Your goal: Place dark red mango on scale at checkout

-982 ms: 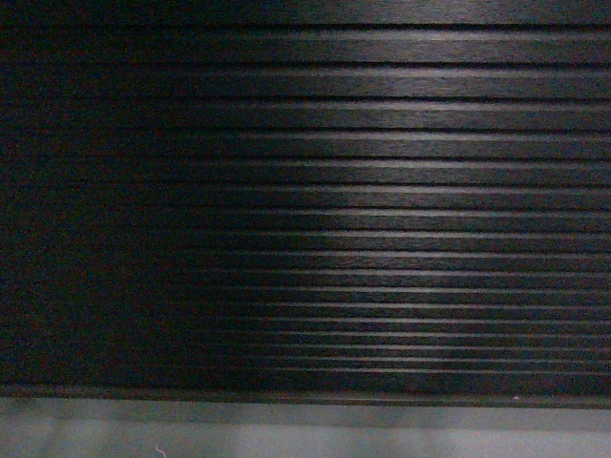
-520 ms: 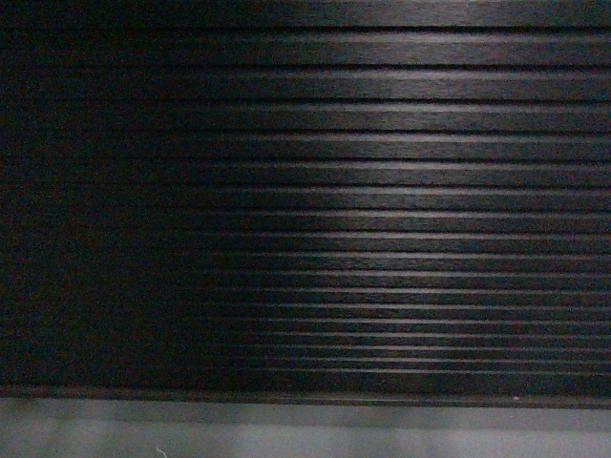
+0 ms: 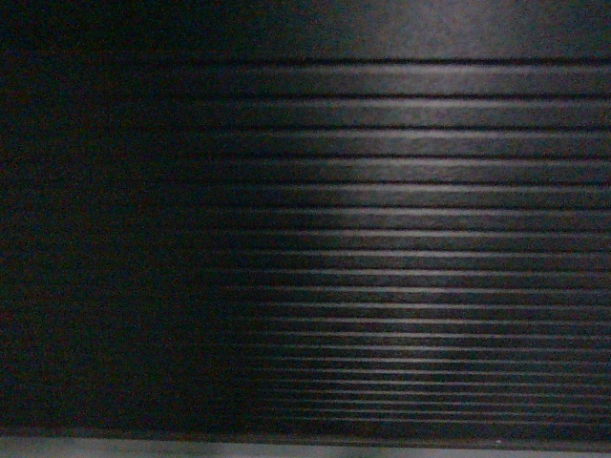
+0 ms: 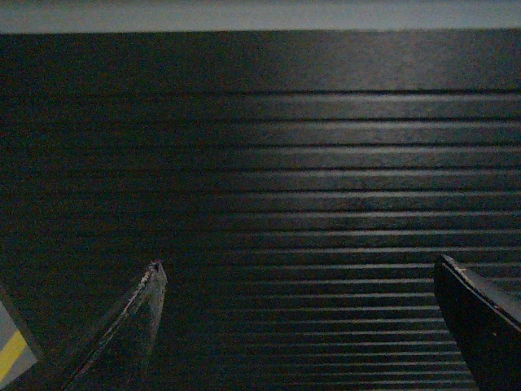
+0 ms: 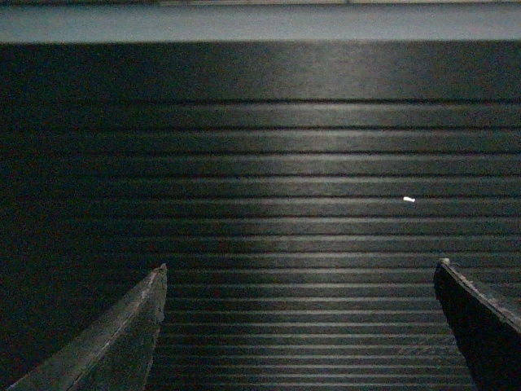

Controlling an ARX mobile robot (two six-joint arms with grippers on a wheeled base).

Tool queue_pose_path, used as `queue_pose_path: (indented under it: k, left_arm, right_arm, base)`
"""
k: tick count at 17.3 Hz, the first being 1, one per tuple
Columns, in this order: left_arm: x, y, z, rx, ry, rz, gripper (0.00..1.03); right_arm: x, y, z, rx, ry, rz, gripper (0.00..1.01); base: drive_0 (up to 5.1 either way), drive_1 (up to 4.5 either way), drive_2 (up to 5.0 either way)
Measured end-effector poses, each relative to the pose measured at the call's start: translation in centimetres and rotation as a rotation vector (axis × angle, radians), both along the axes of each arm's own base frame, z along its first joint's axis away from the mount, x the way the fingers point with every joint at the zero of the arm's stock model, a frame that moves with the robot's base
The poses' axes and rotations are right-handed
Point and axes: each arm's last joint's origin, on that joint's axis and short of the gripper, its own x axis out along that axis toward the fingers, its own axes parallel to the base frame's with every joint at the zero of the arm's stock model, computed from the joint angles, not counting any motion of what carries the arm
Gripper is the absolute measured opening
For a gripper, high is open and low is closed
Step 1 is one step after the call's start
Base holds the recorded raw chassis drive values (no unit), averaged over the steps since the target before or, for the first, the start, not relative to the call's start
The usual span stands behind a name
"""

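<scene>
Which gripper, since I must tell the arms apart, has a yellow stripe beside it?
The left gripper: a grey piece with a yellow stripe shows beside one finger. The right gripper faces only the ribbed panel.

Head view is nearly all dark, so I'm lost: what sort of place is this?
Probably right up against a shop checkout counter: a dark, horizontally ribbed front panel fills all three views, with a grey plinth along its base. Both claws, left and right, are open and empty.

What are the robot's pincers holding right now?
Nothing. The left pincer and the right pincer are both open and empty, facing the ribbed front of the checkout. No mango shows.
</scene>
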Motion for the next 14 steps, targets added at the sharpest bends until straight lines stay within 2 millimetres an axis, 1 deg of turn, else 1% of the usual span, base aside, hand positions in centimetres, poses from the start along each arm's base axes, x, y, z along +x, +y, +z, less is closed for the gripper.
queue_pose_path:
  k: [14]
  left_arm:
    - [0.00, -0.01, 0.00, 0.009, 0.000, -0.002, 0.98]
  right_arm:
    - [0.00, 0.00, 0.00, 0.000, 0.000, 0.000, 0.98]
  base:
    - [0.0, 0.00, 0.0]
